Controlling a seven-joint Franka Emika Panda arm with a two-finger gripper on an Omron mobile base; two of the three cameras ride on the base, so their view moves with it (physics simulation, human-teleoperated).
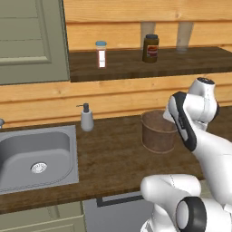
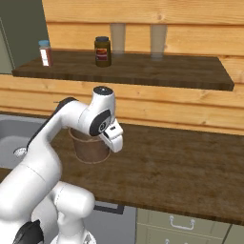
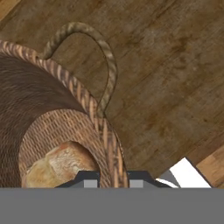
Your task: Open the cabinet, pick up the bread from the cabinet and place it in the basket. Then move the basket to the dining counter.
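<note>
Bread in basket, grab comes next.
Tool (image 3: 113, 181) straddles basket (image 3: 52, 118) rim w/ bread (image 3: 59, 166) inside, prob. for the carry; grip state can't tell.

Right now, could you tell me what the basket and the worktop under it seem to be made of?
The basket looks like woven wicker: ribbed brown strands and a twisted rope-like handle. The worktop looks like dark stained wood with a matte finish, showing streaky grain.

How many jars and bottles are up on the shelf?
2. A small white bottle with a blue cap stands at the shelf's left end, and a dark jar stands further right, near the middle. The arm hides no others.
</note>
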